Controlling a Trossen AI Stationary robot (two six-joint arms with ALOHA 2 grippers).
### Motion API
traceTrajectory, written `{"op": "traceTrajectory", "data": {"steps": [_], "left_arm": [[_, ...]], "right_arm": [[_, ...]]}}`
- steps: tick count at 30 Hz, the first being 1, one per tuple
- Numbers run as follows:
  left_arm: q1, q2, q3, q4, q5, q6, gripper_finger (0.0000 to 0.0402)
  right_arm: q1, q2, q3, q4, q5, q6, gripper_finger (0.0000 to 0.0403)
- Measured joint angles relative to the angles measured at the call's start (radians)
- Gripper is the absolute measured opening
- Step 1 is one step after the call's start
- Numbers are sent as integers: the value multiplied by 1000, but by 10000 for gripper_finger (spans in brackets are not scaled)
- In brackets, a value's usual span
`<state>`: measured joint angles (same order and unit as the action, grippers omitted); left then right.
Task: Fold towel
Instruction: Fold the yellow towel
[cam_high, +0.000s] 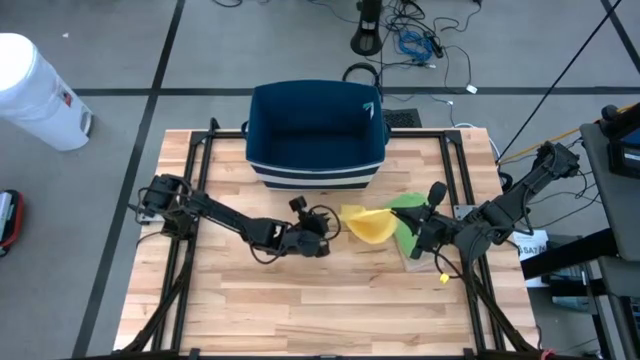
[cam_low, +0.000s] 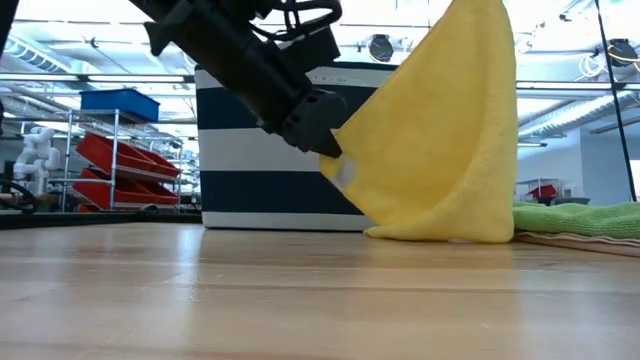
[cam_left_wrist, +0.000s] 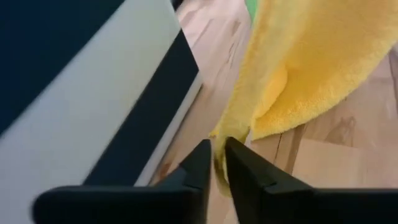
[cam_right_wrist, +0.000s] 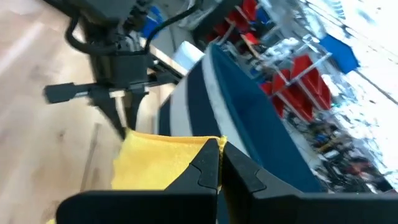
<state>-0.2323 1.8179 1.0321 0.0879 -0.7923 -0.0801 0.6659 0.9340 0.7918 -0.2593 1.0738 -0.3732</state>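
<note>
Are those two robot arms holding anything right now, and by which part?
Yes, only the right one holds the yellow towel: the left gripper is still closing on a lower corner, the right gripper is shut on its top edge, lifting it.

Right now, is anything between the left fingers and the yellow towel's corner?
Nothing visible. The left gripper has its fingers closing on the yellow towel corner, beside the blue bin. The right gripper holds the opposite edge up.
</note>
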Motion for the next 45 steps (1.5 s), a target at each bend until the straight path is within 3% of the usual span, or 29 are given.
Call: {"op": "traceTrajectory", "data": {"steps": [3, 10, 17, 22, 25, 30, 37, 41, 45], "left_arm": [[-25, -10, 0, 0, -62, 81, 14], [-107, -142, 0, 47, -187, 283, 3], [-257, -319, 0, 110, -194, 459, 2], [-402, -405, 0, 258, -188, 633, 1], [-479, -432, 0, 352, -169, 739, 1], [-506, -435, 0, 318, -176, 733, 0], [-370, -390, 0, -25, -188, 355, 0], [-298, -353, 0, -119, -179, 246, 0], [-226, -283, 0, -189, -119, 176, 0]], "right_arm": [[0, 0, 0, -6, -79, 25, 0], [20, -9, 0, 4, -233, 47, 0], [84, -60, 0, 95, -491, 4, 0], [144, -103, 0, 196, -698, -74, 0], [170, -124, 0, 253, -767, -115, 0], [177, -135, 0, 262, -709, -116, 0], [111, -96, 0, 89, -606, 38, 0], [63, -28, -8, -38, -524, 176, 0], [13, 58, -52, -65, -522, 239, 0]]}}
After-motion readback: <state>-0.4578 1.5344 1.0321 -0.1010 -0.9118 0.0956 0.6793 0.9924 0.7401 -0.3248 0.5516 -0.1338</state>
